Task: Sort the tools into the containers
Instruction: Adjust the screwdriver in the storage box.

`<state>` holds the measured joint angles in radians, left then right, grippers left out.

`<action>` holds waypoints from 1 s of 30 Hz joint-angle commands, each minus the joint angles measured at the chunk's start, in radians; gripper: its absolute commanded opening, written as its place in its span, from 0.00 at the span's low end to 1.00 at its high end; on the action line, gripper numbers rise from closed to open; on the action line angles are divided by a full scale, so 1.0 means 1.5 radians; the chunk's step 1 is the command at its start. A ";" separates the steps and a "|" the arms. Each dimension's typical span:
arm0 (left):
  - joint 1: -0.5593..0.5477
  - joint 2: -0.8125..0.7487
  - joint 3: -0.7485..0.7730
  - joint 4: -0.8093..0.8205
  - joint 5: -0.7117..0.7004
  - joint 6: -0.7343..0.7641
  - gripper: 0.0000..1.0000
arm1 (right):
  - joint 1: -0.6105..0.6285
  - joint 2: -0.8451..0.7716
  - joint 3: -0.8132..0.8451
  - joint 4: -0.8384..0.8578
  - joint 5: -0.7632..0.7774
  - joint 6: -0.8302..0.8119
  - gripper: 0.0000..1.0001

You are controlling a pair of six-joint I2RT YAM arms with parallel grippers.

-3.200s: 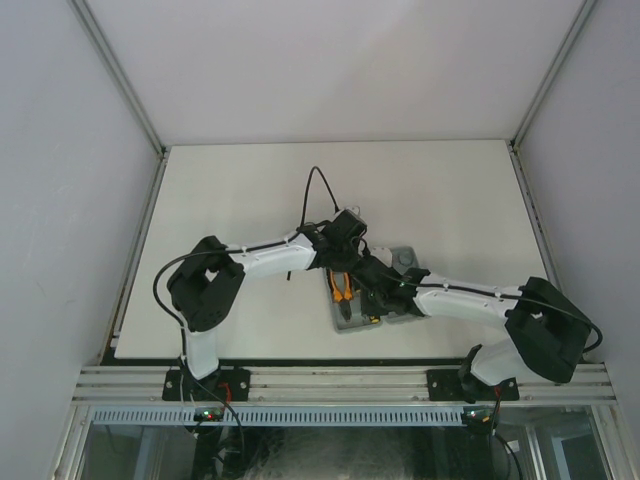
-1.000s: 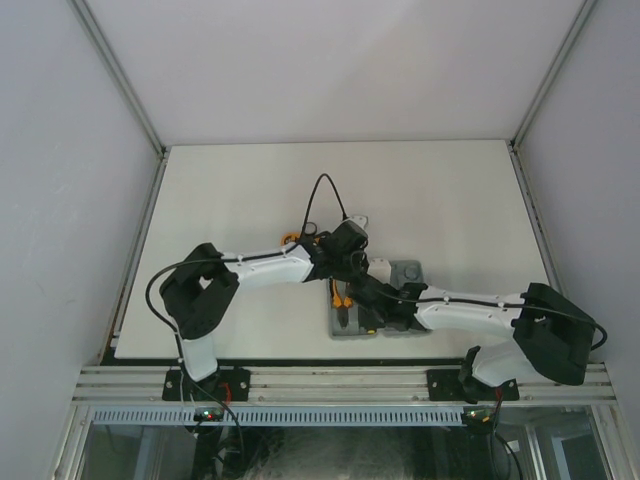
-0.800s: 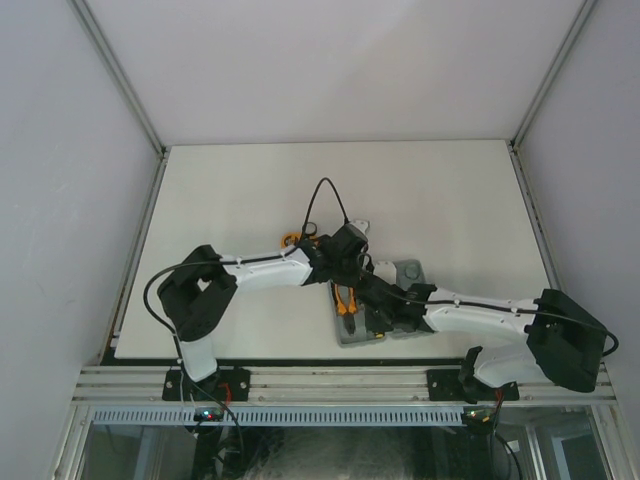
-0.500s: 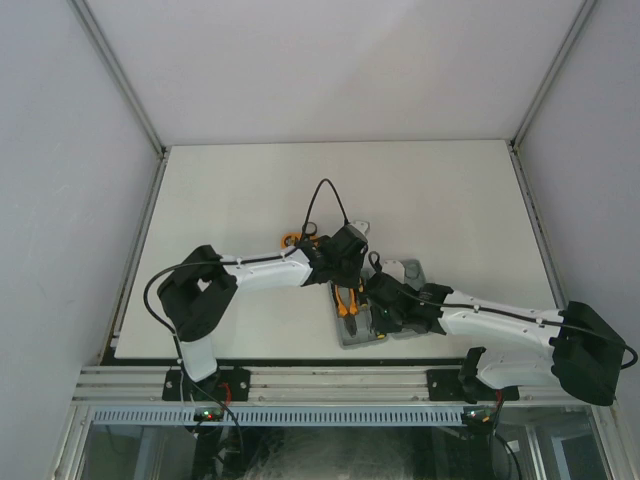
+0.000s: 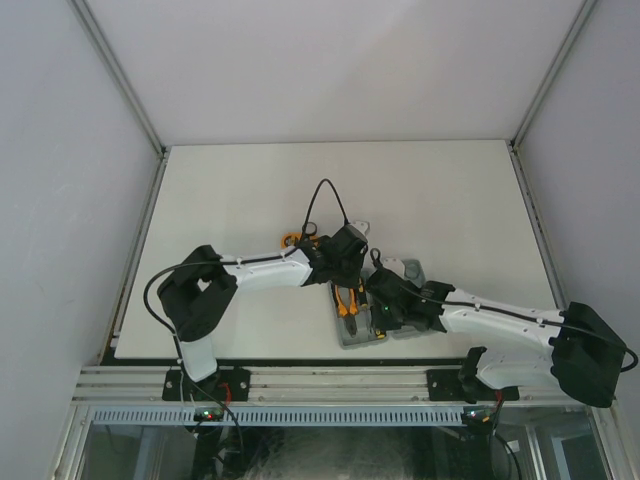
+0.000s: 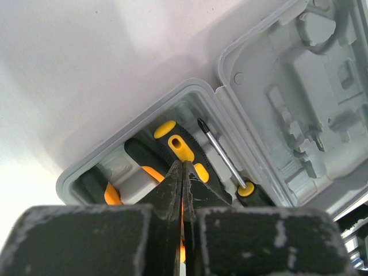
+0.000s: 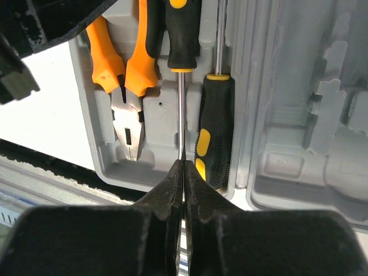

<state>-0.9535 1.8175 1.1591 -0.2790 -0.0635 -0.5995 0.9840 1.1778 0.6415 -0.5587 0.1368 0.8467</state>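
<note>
Screwdrivers (image 7: 210, 129), two, and one orange-handled pliers (image 7: 129, 63) lie in one grey case (image 7: 322, 172) by the table's (image 5: 250, 190) near edge; left fingers (image 6: 167, 195) and right fingers (image 7: 164, 192) are pressed together.

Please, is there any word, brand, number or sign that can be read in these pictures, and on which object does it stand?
None can be read. The grey tool case, the orange-handled pliers and the black-and-yellow screwdrivers show no readable print; the raised shapes inside the case are moulded recesses, not letters.
</note>
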 commanded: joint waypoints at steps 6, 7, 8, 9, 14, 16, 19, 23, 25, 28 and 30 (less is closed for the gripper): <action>-0.015 0.024 -0.018 -0.096 0.030 0.011 0.00 | -0.009 0.041 -0.001 0.054 -0.027 -0.025 0.00; -0.015 0.025 -0.018 -0.096 0.031 0.011 0.00 | -0.009 0.045 -0.001 0.056 -0.028 -0.025 0.00; -0.015 0.024 -0.018 -0.096 0.031 0.011 0.00 | -0.008 0.048 -0.001 0.055 -0.029 -0.025 0.00; -0.014 0.025 -0.018 -0.096 0.031 0.011 0.00 | -0.007 0.050 -0.001 0.056 -0.031 -0.026 0.00; -0.015 0.027 -0.019 -0.095 0.032 0.011 0.00 | -0.003 0.058 -0.001 0.047 -0.026 -0.024 0.00; -0.016 0.027 -0.018 -0.094 0.035 0.010 0.00 | -0.003 0.064 0.000 0.041 -0.023 -0.022 0.00; -0.016 0.028 -0.017 -0.093 0.035 0.010 0.00 | 0.000 0.082 0.006 0.022 -0.012 -0.015 0.00; -0.017 0.031 -0.016 -0.094 0.037 0.011 0.00 | 0.010 0.122 0.030 -0.031 0.025 0.008 0.00; -0.017 0.032 -0.017 -0.094 0.037 0.011 0.00 | 0.014 0.138 0.039 -0.051 0.036 0.019 0.00; -0.020 0.033 -0.018 -0.095 0.039 0.011 0.00 | 0.020 0.155 0.042 -0.068 0.046 0.036 0.00; -0.021 0.035 -0.018 -0.096 0.040 0.011 0.00 | 0.021 0.168 0.042 -0.071 0.047 0.038 0.00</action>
<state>-0.9535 1.8175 1.1595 -0.2829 -0.0528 -0.5995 1.0058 1.3647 0.7208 -0.5934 0.1440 0.8764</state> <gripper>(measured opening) 0.003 0.002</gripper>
